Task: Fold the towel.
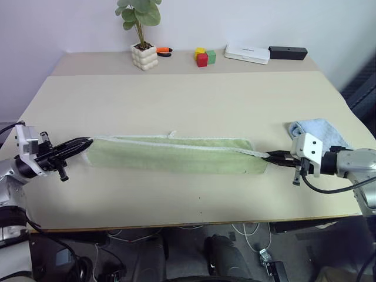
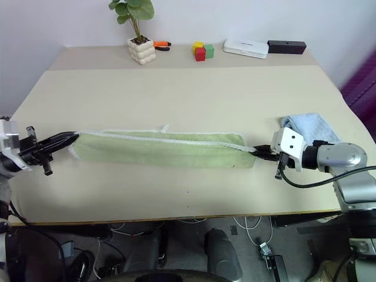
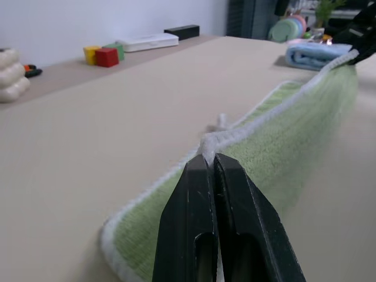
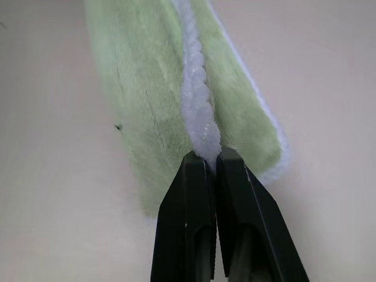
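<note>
Item: the towel, light green terry with whitish edging, doubled lengthwise into a long narrow band near the front edge of the table; its long axis runs side to side across the robot's front, the whitish edges gathered along the top, the body sagging slightly onto the tabletop between its ends. Left end: pinched by the left gripper, fingers clamped together on the edging, pointing inward along the band. Right end: pinched likewise by the right gripper, fingers closed on the white hem, pointing inward from the opposite side. Each arm sits at its own end, so neither is nearer; the towel lies stretched between them, and any further fold would likely mean bringing one end across toward the other along that axis. Adjacent: a light blue folded towel just behind the right gripper. Far edge: potted plant, coloured blocks, white box, black box.
</note>
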You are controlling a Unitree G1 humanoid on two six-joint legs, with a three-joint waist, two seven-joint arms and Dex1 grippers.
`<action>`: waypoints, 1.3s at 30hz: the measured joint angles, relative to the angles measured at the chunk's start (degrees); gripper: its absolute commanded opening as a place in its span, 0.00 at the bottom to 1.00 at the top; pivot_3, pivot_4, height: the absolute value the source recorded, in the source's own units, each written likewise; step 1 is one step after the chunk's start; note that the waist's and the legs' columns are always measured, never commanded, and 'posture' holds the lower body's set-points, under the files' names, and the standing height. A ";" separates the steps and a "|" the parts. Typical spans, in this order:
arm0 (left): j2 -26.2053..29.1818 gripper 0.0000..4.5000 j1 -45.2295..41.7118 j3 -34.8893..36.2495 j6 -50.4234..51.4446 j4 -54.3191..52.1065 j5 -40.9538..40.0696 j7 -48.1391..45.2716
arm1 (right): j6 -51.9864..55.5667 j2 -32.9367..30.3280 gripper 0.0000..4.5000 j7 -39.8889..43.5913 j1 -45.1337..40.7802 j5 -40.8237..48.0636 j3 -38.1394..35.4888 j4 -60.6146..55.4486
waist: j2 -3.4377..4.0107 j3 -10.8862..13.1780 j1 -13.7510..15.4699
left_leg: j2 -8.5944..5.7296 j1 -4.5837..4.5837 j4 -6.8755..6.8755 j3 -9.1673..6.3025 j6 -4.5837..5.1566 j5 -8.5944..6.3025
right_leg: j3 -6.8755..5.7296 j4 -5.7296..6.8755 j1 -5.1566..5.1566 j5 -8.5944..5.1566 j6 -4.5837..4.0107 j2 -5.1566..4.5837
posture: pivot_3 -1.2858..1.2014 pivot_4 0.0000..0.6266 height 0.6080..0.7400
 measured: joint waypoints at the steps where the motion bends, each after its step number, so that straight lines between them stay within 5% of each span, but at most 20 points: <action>1: -0.23 0.00 -1.01 -0.16 -1.06 1.51 0.69 0.06 | -0.67 0.52 0.01 -0.60 -0.83 -0.63 0.12 0.92 | 0.00 0.00 -0.02 | 0.01 0.00 0.00 0.00 0.00 0.00 | 0.00 0.00 0.00 0.00 0.00 0.01 | 0.52 0.24 1.00; 13: -4.10 0.00 -13.52 -2.27 -12.32 19.40 8.74 5.95 | -7.06 5.81 0.01 -6.95 -10.38 -7.99 4.71 11.25 | 0.00 0.00 0.01 | 0.00 -0.02 0.01 -0.01 0.00 0.00 | 0.00 0.04 0.00 0.01 0.02 0.01 | 0.52 0.24 1.00; 38: -5.75 0.00 -14.39 -3.21 -11.60 22.09 13.58 10.83 | -5.52 6.63 0.01 -8.60 -10.47 -10.58 7.02 13.32 | 0.00 0.00 0.02 | -0.01 -0.01 0.02 -0.01 0.00 0.00 | 0.00 0.06 0.00 0.01 0.02 0.01 | 0.52 0.24 1.00; 39: -6.04 0.07 -14.40 -3.74 -10.04 22.36 13.81 11.19 | -5.37 7.11 0.00 -8.78 -10.49 -10.65 7.33 13.32 | 0.00 0.00 -0.02 | -0.01 -0.01 0.01 -0.01 0.00 0.00 | 0.00 0.06 0.00 0.01 0.02 0.02 | 0.52 0.24 1.00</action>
